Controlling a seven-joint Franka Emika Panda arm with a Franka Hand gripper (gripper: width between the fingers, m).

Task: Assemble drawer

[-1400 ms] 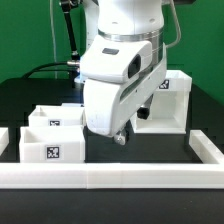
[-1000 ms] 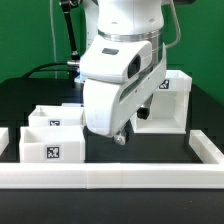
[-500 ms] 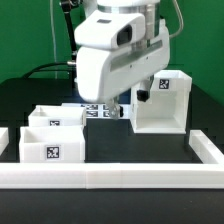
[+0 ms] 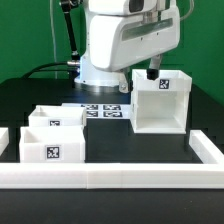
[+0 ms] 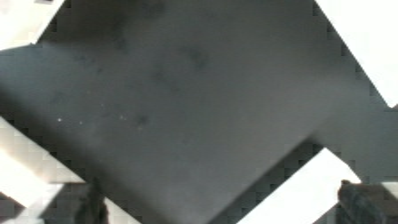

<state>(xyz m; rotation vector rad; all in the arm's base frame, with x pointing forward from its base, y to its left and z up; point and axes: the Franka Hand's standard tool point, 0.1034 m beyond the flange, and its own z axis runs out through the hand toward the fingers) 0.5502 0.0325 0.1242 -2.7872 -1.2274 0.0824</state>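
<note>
**A:** Entry one, from the exterior view's left?

**B:** Two knobless-looking trays on the black table [image 4: 110, 148]. The front tray [image 4: 52, 148] has its tag facing the camera. The rear tray [image 4: 58, 118] sits just behind it; I cannot tell whether they touch. Neither is inserted yet.

**A:** Entry two, centre?

**B:** The marker board [image 4: 100, 111] lies flat between the trays and the housing. Not a part; leave it alone.

**A:** Entry three, right?

**B:** The housing [image 4: 162, 108] stands upright on the table, well apart from both trays. The front rail [image 4: 110, 178] runs along the near edge.

**A:** And the arm?

**B:** The arm [image 4: 130, 35] is raised over the housing's upper corner on the tray side. In the wrist view the fingers [image 5: 71, 205] are spread wide, with bare table and part of a white wall between them and nothing held.

**A:** Step in hand?

**B:** Probably a grasp of the housing, early in the assembly. To do it well:
- Descend straight, one finger on each side of a single wall.
- Centre that wall before clamping, so the housing does not twist or skid.
- Bite deep enough to hold.
- Keep clear of the marker board and the trays.
</note>
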